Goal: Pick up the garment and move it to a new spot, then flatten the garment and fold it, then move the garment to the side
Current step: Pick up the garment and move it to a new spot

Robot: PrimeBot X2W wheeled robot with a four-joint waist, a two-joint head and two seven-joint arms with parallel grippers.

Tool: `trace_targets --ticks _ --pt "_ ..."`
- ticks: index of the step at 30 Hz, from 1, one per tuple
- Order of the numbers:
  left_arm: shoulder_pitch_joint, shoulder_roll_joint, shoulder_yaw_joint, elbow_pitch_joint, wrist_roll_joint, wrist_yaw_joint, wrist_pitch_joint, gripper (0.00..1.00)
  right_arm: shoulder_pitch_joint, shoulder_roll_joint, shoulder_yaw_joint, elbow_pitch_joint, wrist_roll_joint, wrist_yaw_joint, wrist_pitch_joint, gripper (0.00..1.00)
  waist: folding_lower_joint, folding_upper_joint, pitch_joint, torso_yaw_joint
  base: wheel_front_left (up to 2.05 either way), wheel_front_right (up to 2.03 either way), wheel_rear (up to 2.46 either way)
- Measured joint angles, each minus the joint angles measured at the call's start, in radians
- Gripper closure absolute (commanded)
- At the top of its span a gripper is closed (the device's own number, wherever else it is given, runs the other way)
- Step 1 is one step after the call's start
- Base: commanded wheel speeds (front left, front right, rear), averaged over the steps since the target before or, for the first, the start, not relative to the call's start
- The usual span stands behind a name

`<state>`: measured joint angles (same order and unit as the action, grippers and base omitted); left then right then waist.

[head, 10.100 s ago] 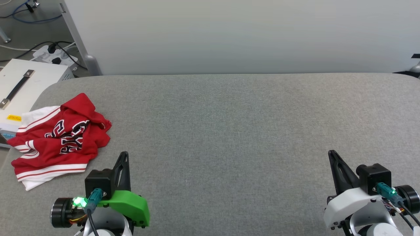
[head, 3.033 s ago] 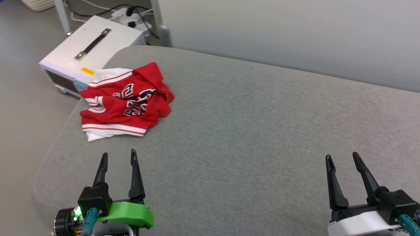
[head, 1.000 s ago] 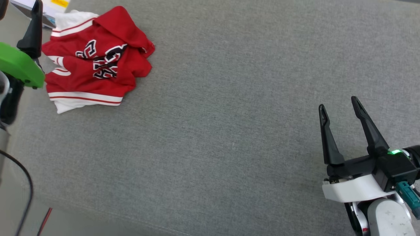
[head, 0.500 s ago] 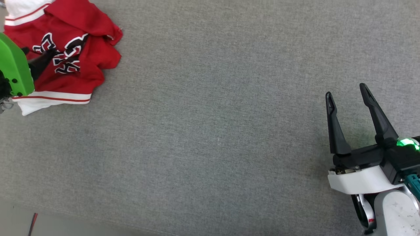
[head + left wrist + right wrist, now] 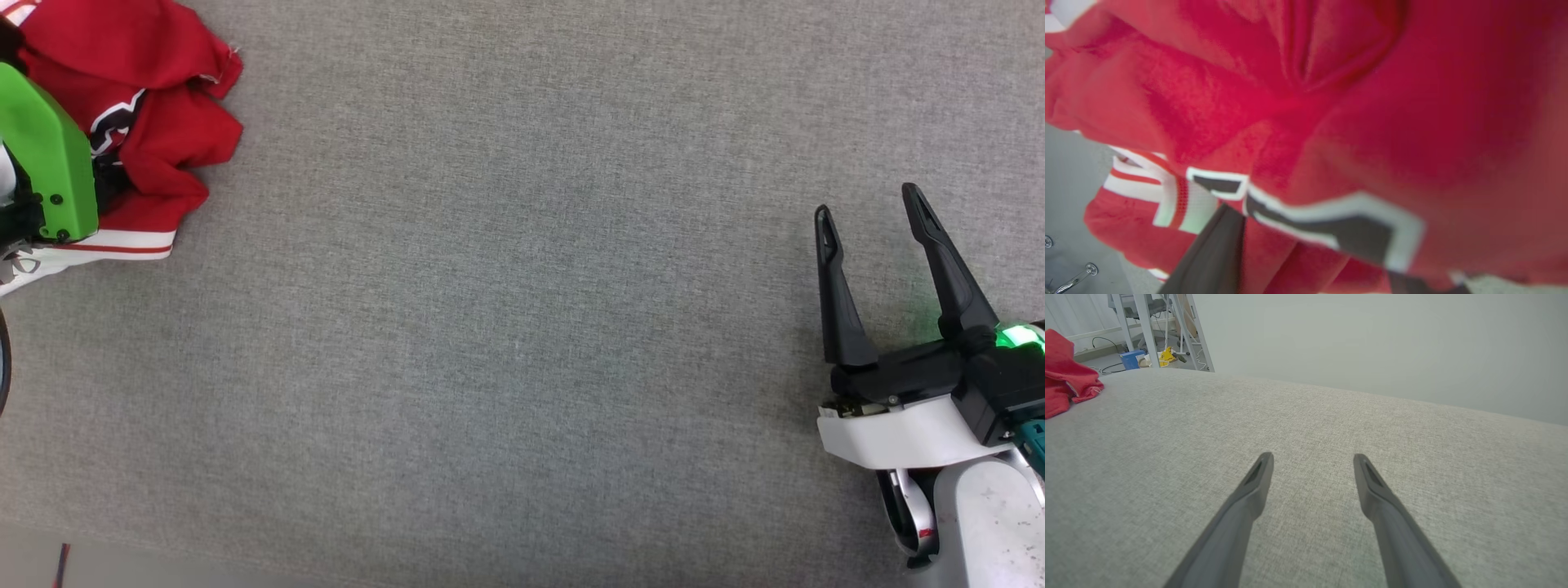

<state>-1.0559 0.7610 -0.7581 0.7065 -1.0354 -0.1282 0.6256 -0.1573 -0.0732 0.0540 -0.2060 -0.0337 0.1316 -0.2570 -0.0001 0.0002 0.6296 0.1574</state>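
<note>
The garment [image 5: 163, 98], a crumpled red jersey with white trim and black-and-white lettering, lies at the far left of the grey surface. My left gripper sits on its left part, where its green cover [image 5: 45, 163] hides the fingers. In the left wrist view the garment [image 5: 1372, 102] is very close. My left gripper [image 5: 1308, 241] is open and pressed into the cloth, with a red fold and a black letter between its fingers [image 5: 1216, 253]. My right gripper [image 5: 869, 202] hovers open and empty far to the right. Its wrist view has the open gripper [image 5: 1312, 457] and the garment [image 5: 1065, 384] at the far left.
The grey padded surface [image 5: 522, 327] spreads wide between the two grippers. Its front edge and a strip of floor [image 5: 163, 567] run along the lower left. Behind the surface stand a pale wall [image 5: 1372, 343] and metal frame legs [image 5: 1143, 326] with floor clutter.
The head camera has shifted, so the garment slides toward the upper-left corner. My left gripper has moved from the garment's left edge onto the cloth. The right gripper stays open.
</note>
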Motion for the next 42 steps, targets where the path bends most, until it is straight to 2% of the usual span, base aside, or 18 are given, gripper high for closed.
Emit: trace_targets --ticks 1,2,3,12,20,30,36,42 --pt "-0.005 0.000 -0.008 0.006 0.003 0.000 0.000 0.00 -0.001 0.000 0.000 0.000 0.001 0.000 0.000 0.00 0.0000 0.0000 0.001 -0.001 0.00 0.00 0.00" --pt "-0.012 -0.003 -0.014 0.014 0.005 0.000 -0.001 0.29 -0.002 0.001 0.000 0.001 0.002 0.000 0.000 0.00 0.0000 0.0000 0.001 -0.001 0.00 0.00 0.00" --pt "-0.016 -0.006 -0.023 0.021 0.009 0.000 -0.012 1.00 -0.004 0.001 0.000 0.002 0.002 0.000 0.000 0.00 0.0000 0.0000 -0.001 0.000 0.00 0.00 0.00" --pt "-0.025 -0.025 -0.096 0.024 0.022 -0.005 -0.166 1.00 -0.005 0.007 0.008 0.022 0.016 0.000 0.000 0.00 0.0001 -0.0002 -0.054 0.013 0.00 0.00 0.00" --pt "-0.108 0.026 -0.188 -0.078 0.089 -0.005 -0.301 1.00 -0.002 0.019 0.007 0.046 0.048 0.000 0.000 0.00 0.0000 -0.0002 -0.143 0.026 0.00 0.00 0.00" --pt "-0.259 0.043 -0.307 -0.235 0.166 -0.005 -0.330 1.00 0.032 0.025 -0.005 0.065 0.126 0.000 0.000 0.00 0.0000 -0.0002 -0.245 0.001 0.00 0.00 0.00" --pt "-0.331 0.002 -0.355 -0.307 0.181 -0.005 -0.328 1.00 0.037 0.025 -0.017 0.071 0.162 0.000 0.000 0.00 0.0000 -0.0002 -0.275 -0.063 0.00 0.00 0.00" --pt "-0.400 -0.076 -0.403 -0.360 0.184 -0.005 -0.321 1.00 0.049 0.025 -0.030 0.073 0.198 0.000 0.000 0.00 0.0000 -0.0002 -0.299 -0.143 0.00 0.00 0.00"
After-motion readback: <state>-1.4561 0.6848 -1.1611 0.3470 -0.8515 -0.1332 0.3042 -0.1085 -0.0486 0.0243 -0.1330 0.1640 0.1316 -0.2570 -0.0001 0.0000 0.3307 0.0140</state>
